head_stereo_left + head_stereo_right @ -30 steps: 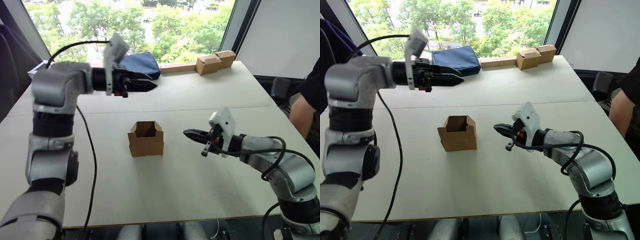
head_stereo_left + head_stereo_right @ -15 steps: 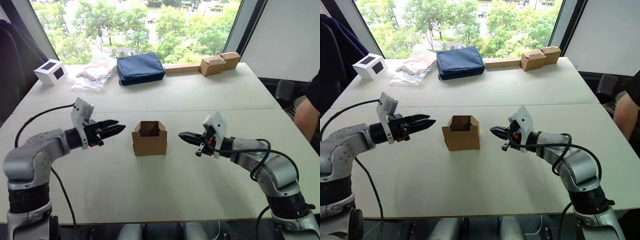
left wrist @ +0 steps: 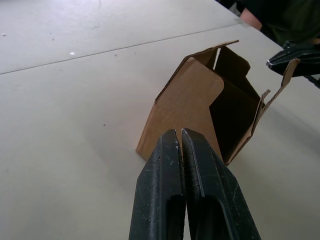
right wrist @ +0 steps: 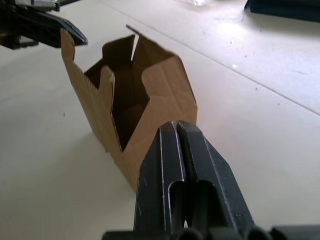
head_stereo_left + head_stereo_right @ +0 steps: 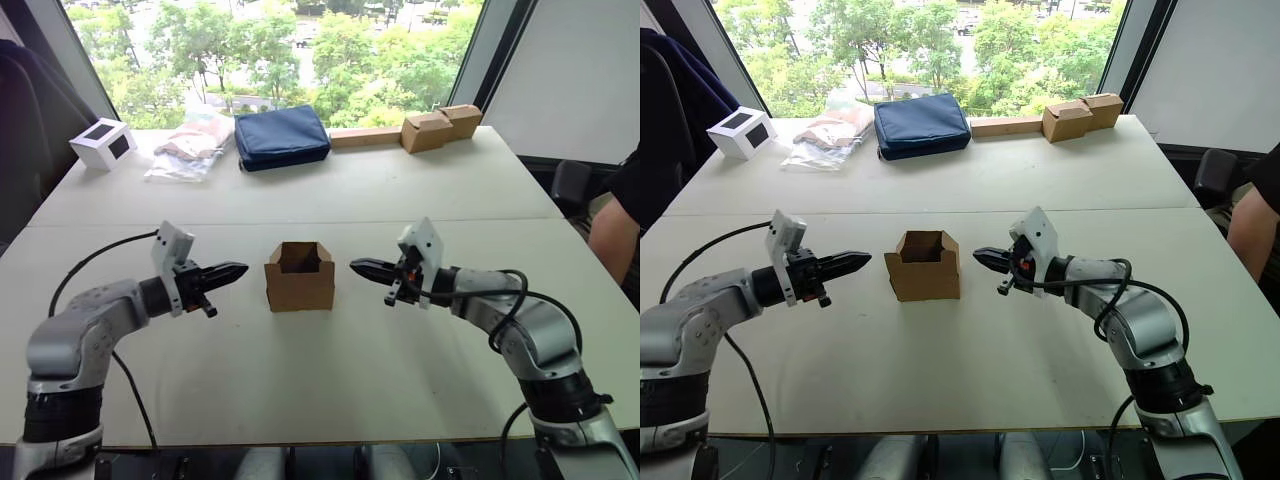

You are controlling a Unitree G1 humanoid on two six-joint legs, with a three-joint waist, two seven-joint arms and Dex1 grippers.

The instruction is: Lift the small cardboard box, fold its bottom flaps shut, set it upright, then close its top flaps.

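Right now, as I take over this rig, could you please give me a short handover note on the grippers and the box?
Left gripper: shut, empty, level with the small cardboard box on its left side, not touching it.
Right gripper: shut, empty, on the box's right side, also apart from it.
Box: stands on the white table between the two grippers, top flaps up and open.
Done: bottom flaps folded shut; the box is set upright.
Left: close the top flaps.
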